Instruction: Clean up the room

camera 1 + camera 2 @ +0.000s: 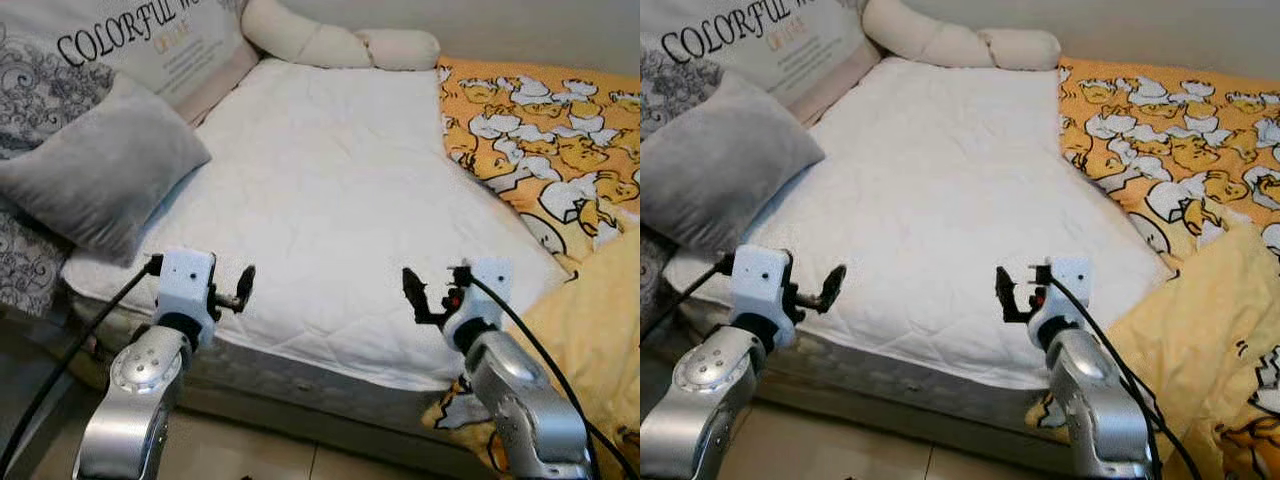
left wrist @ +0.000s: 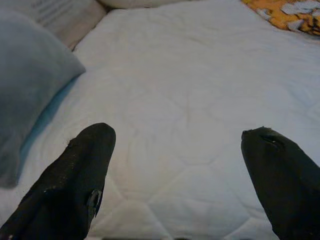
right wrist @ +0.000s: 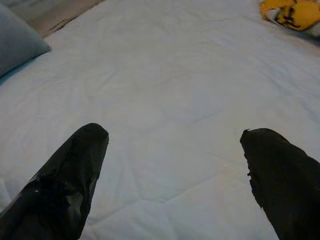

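Left end effector (image 2: 177, 165) agape; right end effector (image 3: 172, 165) too

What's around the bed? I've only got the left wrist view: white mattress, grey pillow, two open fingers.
Observer: An orange duck-print blanket covers the mattress's right side and spills off the near corner.
Operator: Right gripper?
Observer: The right gripper is open, held over the mattress's near edge, holding nothing.
Operator: Anything at the head end?
Observer: A cream knotted cushion lies along the far edge by the wall.
Operator: Behind the grey pillow?
Observer: The grey pillow leans on a printed cushion reading "COLORFUL".
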You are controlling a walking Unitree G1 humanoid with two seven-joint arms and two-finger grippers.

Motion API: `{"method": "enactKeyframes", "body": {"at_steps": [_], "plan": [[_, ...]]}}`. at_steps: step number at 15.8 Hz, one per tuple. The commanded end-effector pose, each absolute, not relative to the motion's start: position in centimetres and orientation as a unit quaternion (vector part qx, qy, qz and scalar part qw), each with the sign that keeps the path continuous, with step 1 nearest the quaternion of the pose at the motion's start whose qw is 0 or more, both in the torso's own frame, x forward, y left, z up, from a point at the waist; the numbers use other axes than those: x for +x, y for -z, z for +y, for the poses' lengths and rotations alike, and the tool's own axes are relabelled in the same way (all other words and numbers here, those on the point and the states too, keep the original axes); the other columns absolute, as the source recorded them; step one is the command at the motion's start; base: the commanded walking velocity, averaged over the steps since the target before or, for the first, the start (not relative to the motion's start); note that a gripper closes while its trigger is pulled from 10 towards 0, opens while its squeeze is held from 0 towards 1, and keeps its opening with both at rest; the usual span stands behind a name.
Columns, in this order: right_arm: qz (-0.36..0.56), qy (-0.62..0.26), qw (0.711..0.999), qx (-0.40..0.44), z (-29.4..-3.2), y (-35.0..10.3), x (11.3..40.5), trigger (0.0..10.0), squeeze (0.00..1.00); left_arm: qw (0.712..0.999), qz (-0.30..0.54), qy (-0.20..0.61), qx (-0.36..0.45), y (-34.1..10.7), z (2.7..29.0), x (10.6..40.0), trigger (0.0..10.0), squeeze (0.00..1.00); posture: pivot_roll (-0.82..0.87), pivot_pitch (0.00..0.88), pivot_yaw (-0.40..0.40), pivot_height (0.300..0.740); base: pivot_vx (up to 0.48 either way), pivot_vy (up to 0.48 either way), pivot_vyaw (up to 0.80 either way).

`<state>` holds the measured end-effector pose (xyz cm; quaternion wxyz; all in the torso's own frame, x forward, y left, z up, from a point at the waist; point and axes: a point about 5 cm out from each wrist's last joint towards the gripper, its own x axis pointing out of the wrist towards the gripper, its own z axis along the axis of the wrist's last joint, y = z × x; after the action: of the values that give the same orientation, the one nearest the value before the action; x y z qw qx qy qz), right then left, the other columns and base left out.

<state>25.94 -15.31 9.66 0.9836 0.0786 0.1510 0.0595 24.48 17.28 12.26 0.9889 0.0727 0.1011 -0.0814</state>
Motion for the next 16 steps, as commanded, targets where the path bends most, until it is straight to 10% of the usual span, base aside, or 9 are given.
{"method": "enactKeyframes", "body": {"at_steps": [1,4,5,6,16], "plan": [[0.162,-0.05,0.983,0.074,-15.6,-9.4,25.9,10.0,1.0,0.989,0.093,0.085,0.077,-12.5,17.0,24.7,10.0,0.14,-0.07,0.0,-0.002,0.74,0.0,0.0,-0.8],[0.161,-0.048,0.983,0.069,-15.7,-9.5,26.0,10.0,1.0,0.988,0.091,0.091,0.081,-12.4,16.8,24.7,10.0,0.0,-0.07,0.0,-0.003,0.74,0.0,0.0,-0.78],[0.161,-0.051,0.983,0.067,-15.6,-9.5,26.0,10.0,0.84,0.988,0.089,0.092,0.085,-12.4,16.8,24.7,10.0,0.0,-0.07,0.0,-0.003,0.74,0.0,0.0,-0.77],[0.161,-0.056,0.983,0.063,-15.4,-9.5,26.1,10.0,0.0,0.989,0.086,0.088,0.085,-12.5,16.9,24.7,10.0,0.0,-0.07,0.0,-0.007,0.74,0.0,0.0,-0.77],[0.191,-0.08,0.978,0.038,-14.5,-9.1,26.9,10.0,0.0,0.988,0.093,0.093,0.085,-12.5,17.1,24.9,10.0,0.0,-0.07,0.0,-0.015,0.74,0.0,-0.179,0.0]]}}
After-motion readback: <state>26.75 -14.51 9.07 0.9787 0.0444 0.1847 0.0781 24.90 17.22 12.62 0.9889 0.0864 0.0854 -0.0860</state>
